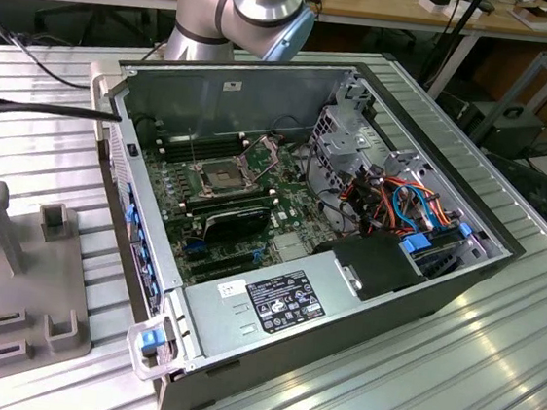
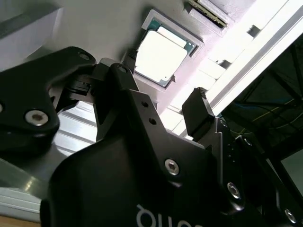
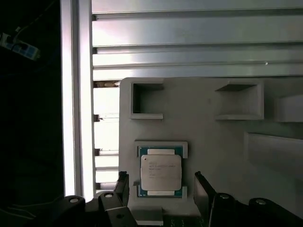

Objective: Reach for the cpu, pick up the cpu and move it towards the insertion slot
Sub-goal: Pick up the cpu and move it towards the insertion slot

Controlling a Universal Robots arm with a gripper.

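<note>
Beyond the spread pincer [image 3: 160, 182] lies the cpu [image 3: 161, 171].

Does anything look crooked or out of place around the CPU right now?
Nothing stands out. The cpu lies flat and square in its recess on the grey holder, and the gripper is open, one finger on either side of it.

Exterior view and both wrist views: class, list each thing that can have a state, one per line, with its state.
cpu: seated in its recess on the grey holder, not gripped.
tool: open, fingertips apart on either side of the cpu.
insertion slot: open, no cpu in it.
computer case: side panel off, interior exposed.
</note>
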